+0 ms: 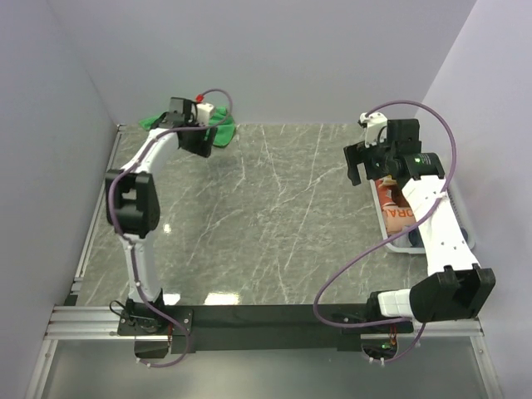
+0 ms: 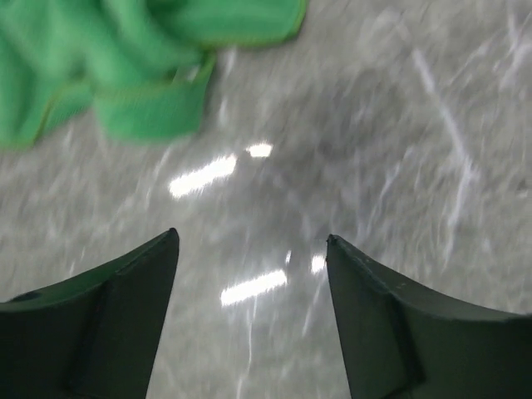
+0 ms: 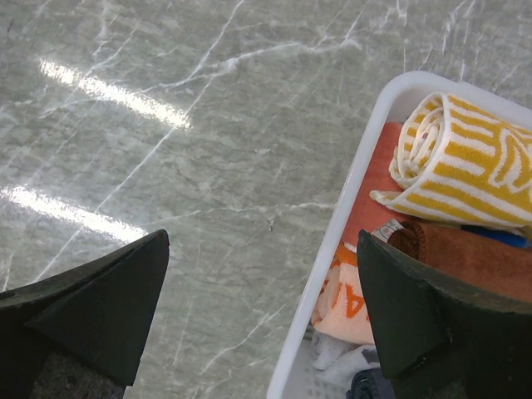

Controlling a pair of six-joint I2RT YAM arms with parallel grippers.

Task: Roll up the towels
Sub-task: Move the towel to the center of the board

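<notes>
The bright green towel (image 1: 218, 130) lies crumpled at the table's far left corner, partly hidden behind my left arm. In the left wrist view the towel (image 2: 125, 66) fills the upper left. My left gripper (image 2: 249, 249) is open and empty over bare table, just short of it. My right gripper (image 3: 262, 249) is open and empty above the left rim of the white basket (image 3: 366, 166). The basket holds a rolled yellow-striped towel (image 3: 465, 158), a brown towel (image 3: 465, 253) and an orange-lettered towel (image 3: 353, 303). In the top view the right gripper (image 1: 363, 160) hangs beside the basket (image 1: 397, 243).
The grey marble table (image 1: 274, 216) is walled at the back and both sides. The basket sits at the right edge under my right arm. A metal rail (image 1: 91, 249) runs along the left edge.
</notes>
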